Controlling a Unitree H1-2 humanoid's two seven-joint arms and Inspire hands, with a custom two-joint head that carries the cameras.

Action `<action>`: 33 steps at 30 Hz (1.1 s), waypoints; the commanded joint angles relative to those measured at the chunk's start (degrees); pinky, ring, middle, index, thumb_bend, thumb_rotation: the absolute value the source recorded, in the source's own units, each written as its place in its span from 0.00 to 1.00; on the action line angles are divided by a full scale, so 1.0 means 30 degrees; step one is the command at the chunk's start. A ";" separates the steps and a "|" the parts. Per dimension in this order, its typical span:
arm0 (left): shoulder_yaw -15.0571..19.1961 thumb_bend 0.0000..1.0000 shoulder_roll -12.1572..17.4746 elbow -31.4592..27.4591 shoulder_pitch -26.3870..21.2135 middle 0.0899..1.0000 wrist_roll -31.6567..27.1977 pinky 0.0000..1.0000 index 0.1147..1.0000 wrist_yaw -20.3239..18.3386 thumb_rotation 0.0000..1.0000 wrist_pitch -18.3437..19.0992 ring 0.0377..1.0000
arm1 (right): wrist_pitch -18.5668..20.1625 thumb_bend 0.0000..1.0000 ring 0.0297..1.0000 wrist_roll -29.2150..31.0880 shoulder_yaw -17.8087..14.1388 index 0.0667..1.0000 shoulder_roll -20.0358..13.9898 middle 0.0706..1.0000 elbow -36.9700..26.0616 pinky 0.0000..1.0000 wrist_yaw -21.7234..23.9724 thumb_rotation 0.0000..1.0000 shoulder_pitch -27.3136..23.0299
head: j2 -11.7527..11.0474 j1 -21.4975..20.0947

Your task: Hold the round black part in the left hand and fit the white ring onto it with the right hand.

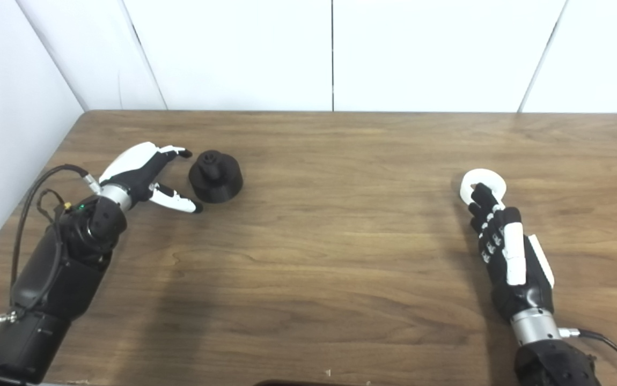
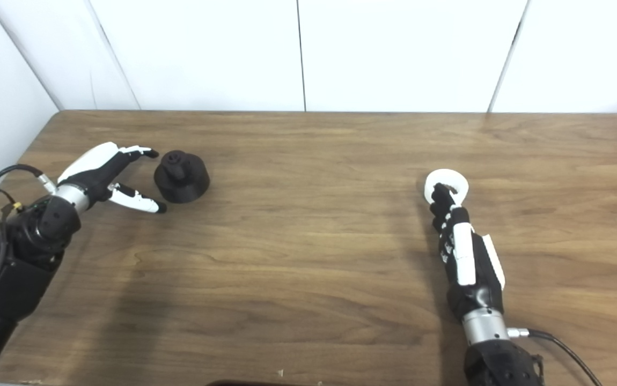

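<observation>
The left hand [image 1: 145, 177] lies low at the left side of the wooden counter [image 1: 340, 257], its fingers and thumb spread apart and grasping nothing. The upper fingers [image 1: 171, 151] reach toward the far side of the round black plastic part [image 1: 215, 176], while the thumb [image 1: 177, 199] points at its near side; the part sits just beside the hand, in the mouth of that spread, and whether any fingertip touches it I cannot tell. The round black part stands upright on the counter, a broad low drum with a narrower knob rising from its top.

Well apart from it, over at the right side of the counter, is the white plastic ring [image 2: 447, 185], held up above the wood. The right hand [image 2: 461, 252] stretches toward it from the near edge, thumb side upward, fingers held straight and close together. The dark fingertips [image 2: 439, 194] overlap the near rim of the ring and partly cover its central hole; how they hold the ring is not clear from either view.

Cables trail from both forearms. Behind the counter stand plain white wall panels [image 1: 233, 53], meeting it along the far and left edges.
</observation>
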 commanded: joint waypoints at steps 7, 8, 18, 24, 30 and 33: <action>-0.0186 1.00 0.0455 -0.0073 -0.1344 0.98 0.0142 0.91 0.87 -0.0094 0.29 0.0376 1.00 | -0.0646 0.66 0.96 0.0167 -0.0166 0.92 0.0913 0.94 -0.0552 1.00 0.0105 1.00 0.0468 | 0.0007 -0.0004; -0.0241 1.00 0.0423 -0.0081 -0.1384 0.98 0.0149 0.91 0.88 -0.0124 0.29 0.0424 1.00 | -0.0695 0.66 0.96 0.0127 -0.0156 0.92 0.0905 0.94 -0.0525 1.00 0.0099 1.00 0.0459 | 0.0007 -0.0004; -0.0844 0.99 0.0291 -0.0034 -0.1745 0.97 0.0323 0.92 0.85 -0.0289 0.31 0.0620 1.00 | -0.0630 0.66 0.96 0.0066 -0.0129 0.92 0.0843 0.94 -0.0593 1.00 0.0086 1.00 0.0526 | 0.0018 -0.0091; -0.0963 0.99 0.0184 0.0077 -0.1821 0.95 0.0218 0.92 0.84 -0.0015 0.31 0.0388 1.00 | -0.0606 0.66 0.95 -0.0064 -0.0090 0.92 0.0889 0.94 -0.0696 1.00 0.0007 1.00 0.0631 | 0.0046 -0.0135; -0.0937 0.99 0.0008 0.0191 -0.1898 0.95 0.0129 0.91 0.84 0.0019 0.30 0.0347 1.00 | -0.0598 0.66 0.95 -0.0082 -0.0085 0.93 0.0945 0.94 -0.0759 1.00 -0.0010 1.00 0.0703 | 0.0075 -0.0222; -0.0930 0.98 -0.0104 0.0085 -0.1906 0.95 0.0101 0.89 0.84 -0.0017 0.30 0.0451 1.00 | -0.0640 0.67 0.95 -0.0069 -0.0103 0.92 0.0893 0.94 -0.0722 1.00 0.0039 1.00 0.0716 | 0.0083 -0.0242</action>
